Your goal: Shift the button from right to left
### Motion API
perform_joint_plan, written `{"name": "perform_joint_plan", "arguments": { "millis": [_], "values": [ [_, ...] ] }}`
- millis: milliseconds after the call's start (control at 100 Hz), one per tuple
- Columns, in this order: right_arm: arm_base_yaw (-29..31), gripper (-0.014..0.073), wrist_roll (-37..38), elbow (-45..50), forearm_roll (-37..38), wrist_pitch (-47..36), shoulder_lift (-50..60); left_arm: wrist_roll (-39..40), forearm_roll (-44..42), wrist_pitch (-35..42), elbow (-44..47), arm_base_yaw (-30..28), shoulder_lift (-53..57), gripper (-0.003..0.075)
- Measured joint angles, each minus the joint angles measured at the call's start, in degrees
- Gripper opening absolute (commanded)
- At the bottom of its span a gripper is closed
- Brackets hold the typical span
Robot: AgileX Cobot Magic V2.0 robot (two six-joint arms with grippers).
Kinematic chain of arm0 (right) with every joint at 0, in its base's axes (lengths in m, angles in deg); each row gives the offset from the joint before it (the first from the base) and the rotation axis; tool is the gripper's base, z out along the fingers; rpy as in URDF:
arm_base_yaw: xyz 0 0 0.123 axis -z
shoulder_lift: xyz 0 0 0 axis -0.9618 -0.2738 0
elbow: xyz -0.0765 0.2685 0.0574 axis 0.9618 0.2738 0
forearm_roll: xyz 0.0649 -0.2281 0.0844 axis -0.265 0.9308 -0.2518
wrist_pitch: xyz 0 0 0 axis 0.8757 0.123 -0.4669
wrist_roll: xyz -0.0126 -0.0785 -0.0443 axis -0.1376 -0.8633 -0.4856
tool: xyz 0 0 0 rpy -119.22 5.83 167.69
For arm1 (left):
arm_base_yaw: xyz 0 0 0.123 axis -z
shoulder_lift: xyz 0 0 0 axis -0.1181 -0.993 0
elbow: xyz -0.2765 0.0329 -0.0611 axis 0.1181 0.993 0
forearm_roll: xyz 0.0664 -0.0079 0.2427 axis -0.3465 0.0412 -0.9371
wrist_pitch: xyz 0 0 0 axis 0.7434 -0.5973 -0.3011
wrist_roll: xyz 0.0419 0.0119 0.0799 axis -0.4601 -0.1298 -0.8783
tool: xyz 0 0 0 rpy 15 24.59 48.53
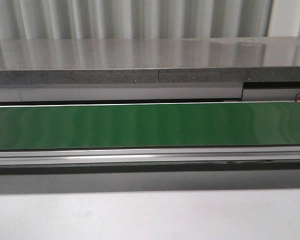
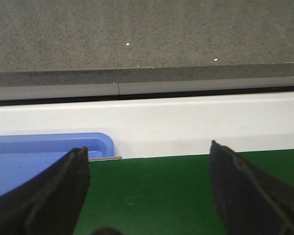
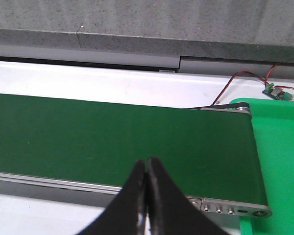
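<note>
Right wrist view finds the right hand (image 3: 147, 169) clenched, its two black fingers pressed tip to tip with nothing between them, poised above the long dark-green conveyor belt (image 3: 112, 137). Just past the belt's silver end roller (image 3: 225, 108) lies a bright green plastic tray (image 3: 279, 161), with a small circuit board on red and black wires (image 3: 274, 90) near it. On the other arm, the left hand (image 2: 147, 196) is spread wide and empty, its dark fingers (image 2: 63, 191) framing bare belt, while a blue plastic bin (image 2: 44, 154) sits just beside the left finger, against the white desk (image 2: 186, 122) edge. From the front, only the belt, its aluminium rail (image 1: 150, 156) and the grey speckled stone ledge (image 1: 140, 60) appear.

The yellow-capped button is visible in none of the three views, so its position cannot be told. Judging from this, the search-and-approach step is in hand: the right hand would probably do best to part its fingers before descending, locate the button on the right side, and close squarely on the boxy block, not the rounded cap, to avoid a slip.
</note>
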Motion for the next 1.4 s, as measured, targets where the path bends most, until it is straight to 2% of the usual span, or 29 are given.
{"name": "perform_joint_plan", "arguments": {
  "millis": [80, 180, 440, 620, 1260, 1400],
  "values": [
    [0.0, -0.0067, 0.0, 0.0, 0.0, 0.0, 0.0, 0.0, 0.0, -0.2, 3.4, 1.5, 6.1, 0.0456],
    [0.0, -0.0067, 0.0, 0.0, 0.0, 0.0, 0.0, 0.0, 0.0, -0.4, 7.3, 2.7, 14.1, 0.0368],
    [0.0, -0.0067, 0.0, 0.0, 0.0, 0.0, 0.0, 0.0, 1.4, -2.6, 15.1, 3.4, 29.5, -0.0020],
    [0.0, -0.0067, 0.0, 0.0, 0.0, 0.0, 0.0, 0.0, 1.8, -3.0, 16.7, 3.3, 34.3, -0.0020],
    [0.0, -0.0067, 0.0, 0.0, 0.0, 0.0, 0.0, -0.1, 2.1, -3.1, 17.1, 3.3, 34.4, -0.0020],
    [0.0, -0.0067, 0.0, 0.0, 0.0, 0.0, 0.0, -0.1, 2.1, 0.1, 18.7, 3.3, 34.4, -0.0020]
  ]
}}
